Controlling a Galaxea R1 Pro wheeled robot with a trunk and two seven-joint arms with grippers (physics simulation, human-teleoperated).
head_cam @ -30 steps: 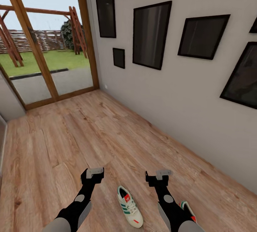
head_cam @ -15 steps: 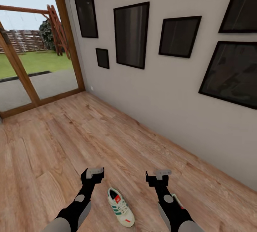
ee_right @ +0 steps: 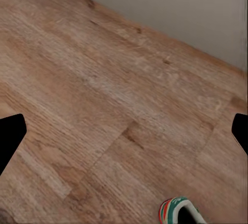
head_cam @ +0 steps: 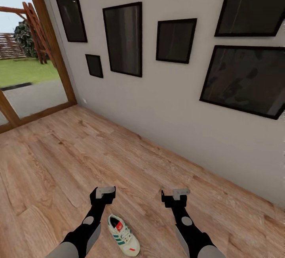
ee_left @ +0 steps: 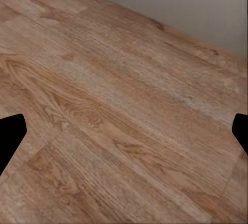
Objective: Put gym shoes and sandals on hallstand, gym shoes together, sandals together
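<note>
Bright, even rendered daylight; soft wrist views, wide-angle stretching.

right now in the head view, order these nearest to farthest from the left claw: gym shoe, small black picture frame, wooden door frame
1. gym shoe, on the floor just beside the left claw.
2. small black picture frame, low on the wall ahead.
3. wooden door frame, far left at the corridor's end.

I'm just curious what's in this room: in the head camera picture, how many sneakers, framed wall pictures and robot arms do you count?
Sneaker: 1
Wall pictures: 8
Robot arms: 2
Total: 11
</note>
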